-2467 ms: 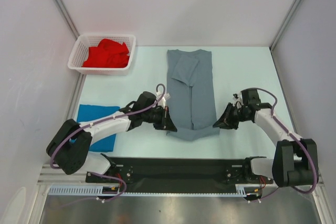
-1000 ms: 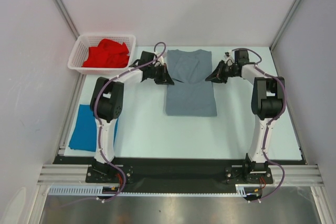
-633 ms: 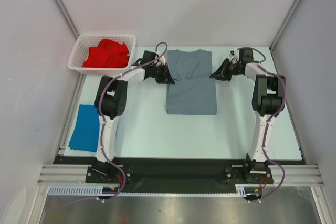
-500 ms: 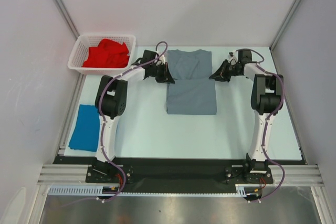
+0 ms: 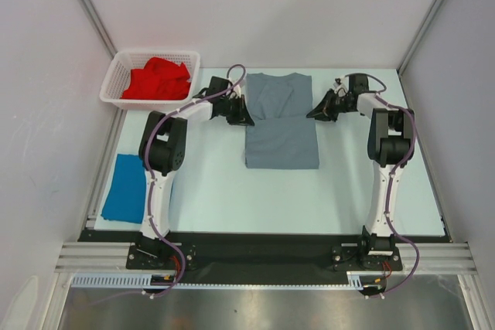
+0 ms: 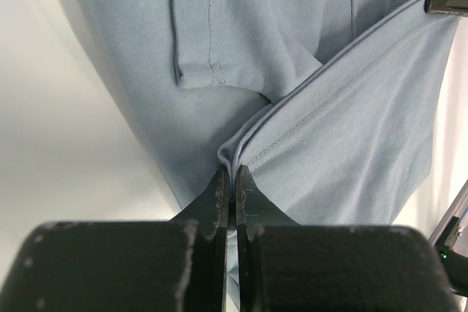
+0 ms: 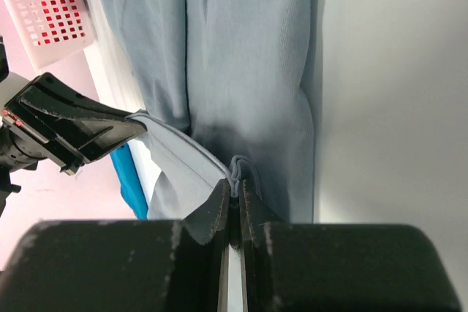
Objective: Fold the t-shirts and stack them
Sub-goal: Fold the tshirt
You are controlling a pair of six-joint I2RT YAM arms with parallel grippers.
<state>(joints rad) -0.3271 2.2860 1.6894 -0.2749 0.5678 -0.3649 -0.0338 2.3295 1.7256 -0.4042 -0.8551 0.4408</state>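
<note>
A slate grey t-shirt [image 5: 281, 125] lies on the pale table, its lower half folded up over the upper half. My left gripper [image 5: 246, 120] is shut on the left corner of the lifted hem [image 6: 232, 157]. On the other side my right gripper [image 5: 312, 113] is shut on the right corner [image 7: 238, 166]. The hem stretches taut between the two grippers a little above the shirt's chest. A bright blue t-shirt [image 5: 125, 188] lies folded flat at the table's left edge. A red t-shirt [image 5: 156, 79] is bunched up in the basket.
The white mesh basket [image 5: 113, 84] stands at the back left corner. White walls with metal posts close the table in at the back and sides. Both arm bases sit on the black rail [image 5: 263, 251] at the near edge.
Both grippers carried the grey shirt's hem from the near end up to the far half, folding it. In the last half second they barely moved.
</note>
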